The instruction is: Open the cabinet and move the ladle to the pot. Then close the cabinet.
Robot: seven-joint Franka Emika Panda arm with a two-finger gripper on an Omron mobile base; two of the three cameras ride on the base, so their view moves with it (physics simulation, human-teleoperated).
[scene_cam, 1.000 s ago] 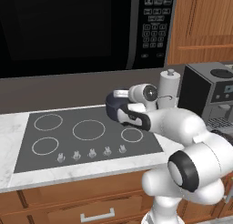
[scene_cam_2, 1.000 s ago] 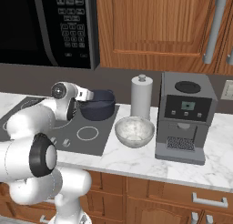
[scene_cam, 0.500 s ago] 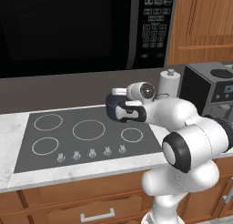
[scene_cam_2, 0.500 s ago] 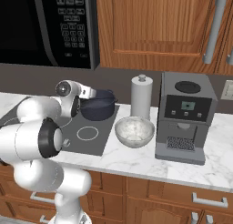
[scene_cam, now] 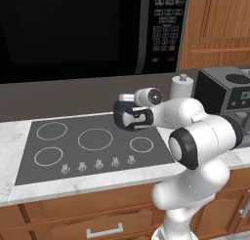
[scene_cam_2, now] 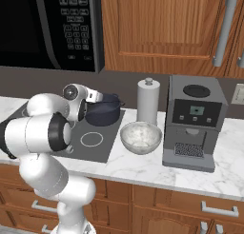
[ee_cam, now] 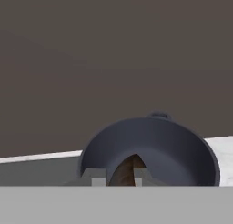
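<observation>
- Ladle [ee_cam: 127, 170]: I take the brown piece low in the hand view, centre bottom, for it. It sits between the two light grey finger tips, over the mouth of the pot [ee_cam: 150, 145].
- Gripper [ee_cam: 120, 176]: jaws pressed close together, pinching that brown piece. No release yet.
- Pot [scene_cam: 119, 115] sits at the back right of the cooktop [scene_cam: 93, 141], mid-frame in the left base view. In the right base view the pot [scene_cam_2: 106, 115] is left of centre, just beside the white bowl [scene_cam_2: 140, 137] and near the paper towel roll [scene_cam_2: 148, 102].
- Change: over the last second the hand has stayed at the pot. The arm's elbow has rolled up and round, from low right in the left base view to a higher, more folded pose. The jaw gap is the same, so the grip is kept.
- Meaning: transport looks done and the arm is lining up to drop. Likely next is opening the jaws so the ladle lands inside the pot, not on its rim.
- Cabinet [scene_cam_2: 157, 24] fills the upper centre of the right base view, grey bar handle [scene_cam_2: 224, 31] at upper right. Can't tell from here if a door stands open. Closing is left to do.
</observation>
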